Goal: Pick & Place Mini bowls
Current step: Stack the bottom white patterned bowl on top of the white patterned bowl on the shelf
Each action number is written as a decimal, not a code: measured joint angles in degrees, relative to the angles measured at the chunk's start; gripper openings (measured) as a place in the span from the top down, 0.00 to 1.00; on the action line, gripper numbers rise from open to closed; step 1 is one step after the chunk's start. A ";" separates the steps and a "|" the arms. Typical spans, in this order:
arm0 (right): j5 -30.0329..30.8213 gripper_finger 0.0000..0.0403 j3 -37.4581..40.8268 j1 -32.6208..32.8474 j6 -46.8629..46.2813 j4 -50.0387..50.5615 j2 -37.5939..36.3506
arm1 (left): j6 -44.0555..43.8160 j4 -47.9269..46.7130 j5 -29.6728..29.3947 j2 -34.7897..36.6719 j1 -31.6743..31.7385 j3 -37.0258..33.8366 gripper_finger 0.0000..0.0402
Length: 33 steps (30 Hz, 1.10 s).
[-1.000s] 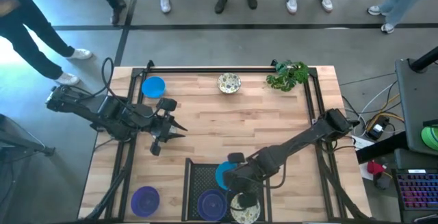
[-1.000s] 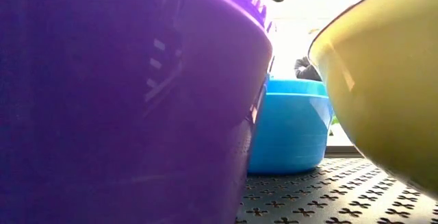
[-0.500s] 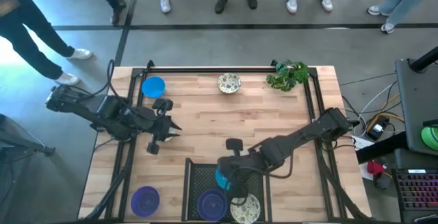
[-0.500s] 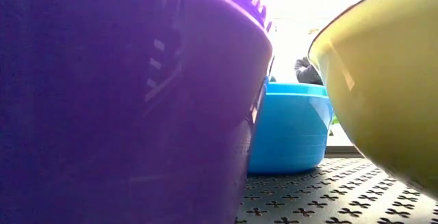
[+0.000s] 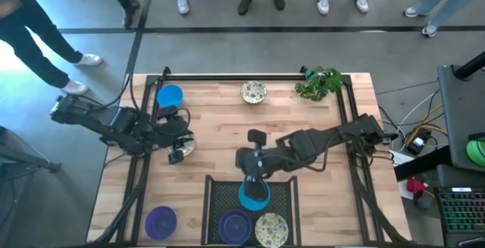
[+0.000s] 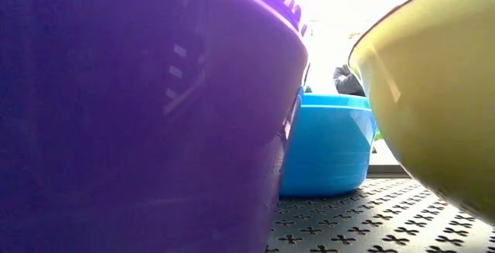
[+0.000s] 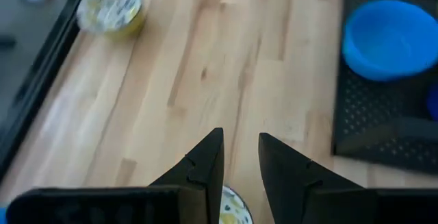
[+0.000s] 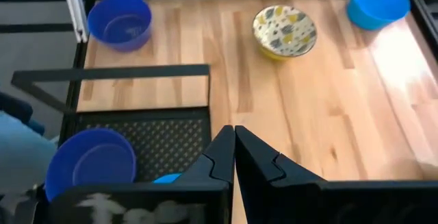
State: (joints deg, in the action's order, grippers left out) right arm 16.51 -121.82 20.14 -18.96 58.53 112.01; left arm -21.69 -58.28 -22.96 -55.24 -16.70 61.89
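— Where is the right hand (image 5: 252,178) seen?
— At lower centre, fingers pressed together, above the blue bowl (image 5: 254,195) resting in the tray (image 5: 220,199).
— The left hand (image 5: 179,146)?
— Spread over a speckled bowl (image 5: 185,147) at left of the desk (image 5: 227,138).

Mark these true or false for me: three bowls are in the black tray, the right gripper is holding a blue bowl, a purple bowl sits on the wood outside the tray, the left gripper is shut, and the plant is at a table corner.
1. Three bowls are in the black tray. True: a blue bowl, a purple bowl and a cream speckled bowl.
2. The right gripper holds a blue bowl. False: it is shut on nothing.
3. A purple bowl sits on the wood outside the tray. True: the second purple bowl.
4. The left gripper is shut. False: it is open.
5. The plant is at a table corner. True.
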 joint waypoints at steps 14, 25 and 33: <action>0.67 0.98 -2.44 -3.03 1.13 2.60 -0.09 | -20.21 -4.36 0.46 -0.78 5.94 -9.80 0.76; 2.25 0.98 -2.42 -5.54 2.22 2.78 -0.09 | -22.57 4.73 2.54 -3.71 12.79 -17.26 0.76; 2.19 0.98 -2.40 -5.57 2.96 2.77 -0.09 | -23.33 10.67 4.51 -6.21 13.26 -20.62 0.76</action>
State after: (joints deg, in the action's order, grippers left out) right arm 18.70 -124.22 14.57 -15.99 61.30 111.92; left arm -45.02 -47.60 -18.45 -61.45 -3.44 41.27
